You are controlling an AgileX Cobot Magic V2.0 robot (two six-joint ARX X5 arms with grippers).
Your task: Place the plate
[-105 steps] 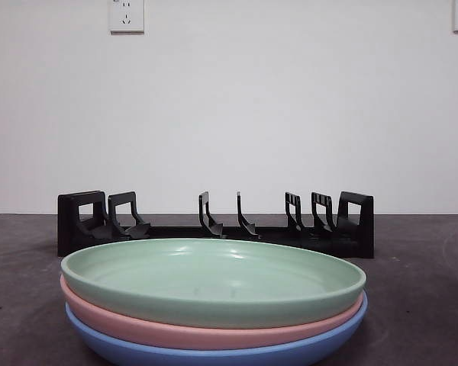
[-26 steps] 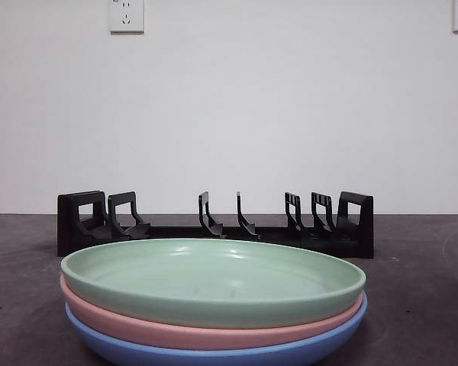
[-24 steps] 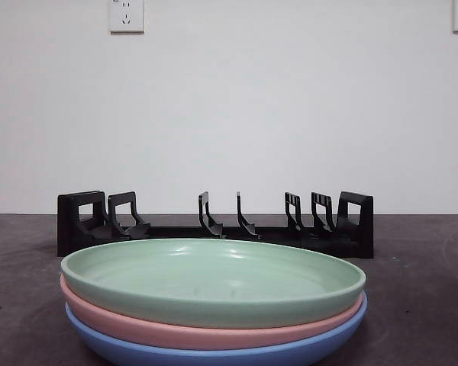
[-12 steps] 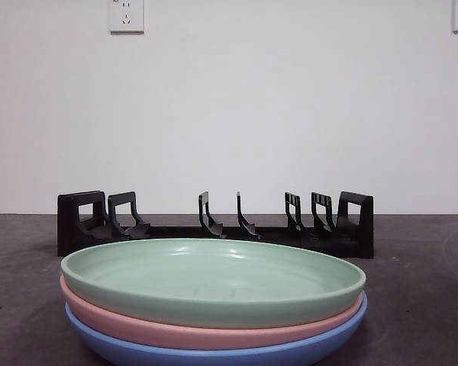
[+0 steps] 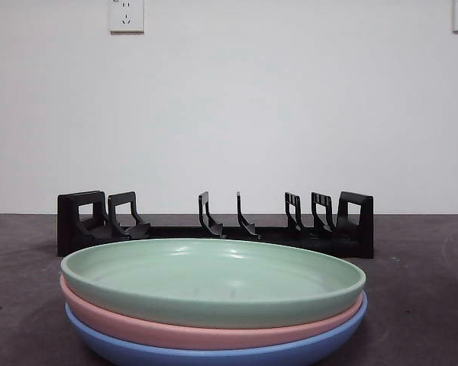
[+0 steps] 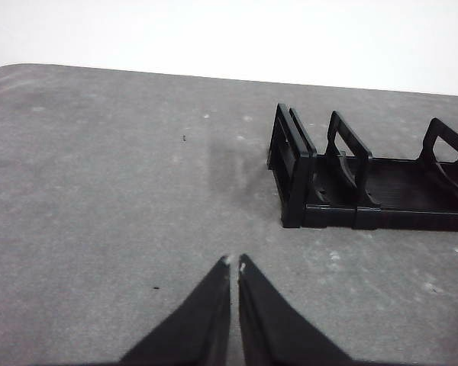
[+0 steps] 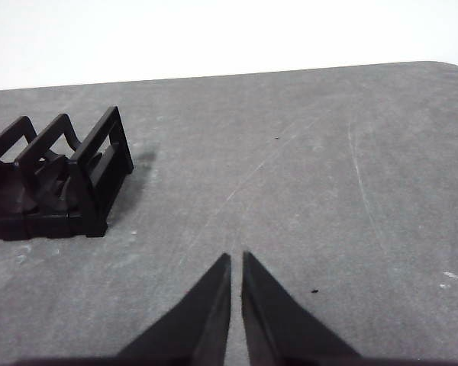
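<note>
Three plates sit stacked at the table's near edge: green plate (image 5: 214,278) on top, pink plate (image 5: 206,329) beneath, blue plate (image 5: 214,353) lowest. The black rack (image 5: 214,223) stands behind them, its slots apparently unoccupied. Left gripper (image 6: 233,264) and right gripper (image 7: 236,256) hover over bare table (image 6: 99,191), jaws closed, grasping nothing.

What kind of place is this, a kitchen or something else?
Probably a robot test bench, not a kitchen: a bare grey table against a blank white wall with sockets, holding only three stacked plates and an empty black plate rack.
</note>
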